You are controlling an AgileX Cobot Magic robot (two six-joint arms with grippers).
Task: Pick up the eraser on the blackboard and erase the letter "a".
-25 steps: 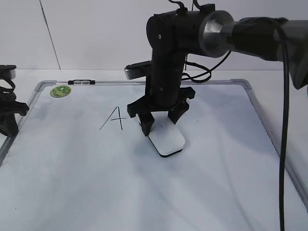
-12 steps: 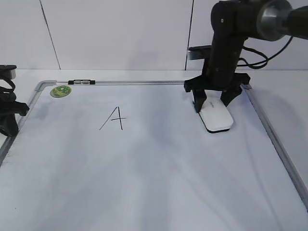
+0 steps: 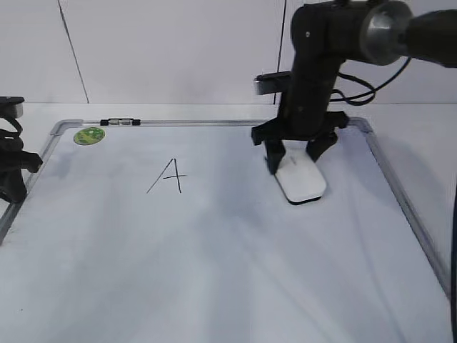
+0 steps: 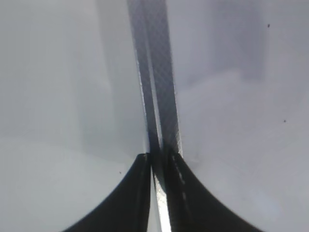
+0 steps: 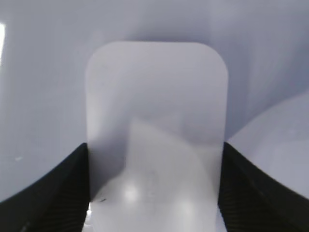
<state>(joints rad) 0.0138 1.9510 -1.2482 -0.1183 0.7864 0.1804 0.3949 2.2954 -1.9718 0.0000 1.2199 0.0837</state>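
Eraser (image 5: 155, 140) cut off by bottom edge in wrist view; its lettering blurred, unreadable. Blackboard (image 3: 214, 286) cropped below.

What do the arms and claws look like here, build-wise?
Right arm: glossy black housing, black joint, loose black cables, grey camera bar at the wrist. Right claw: black, two splayed angular fingers. Left claw: also black with a grey part on top, only partly in frame.

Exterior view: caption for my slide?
Right gripper clamps the eraser flat on the blackboard, right of a capital "A".
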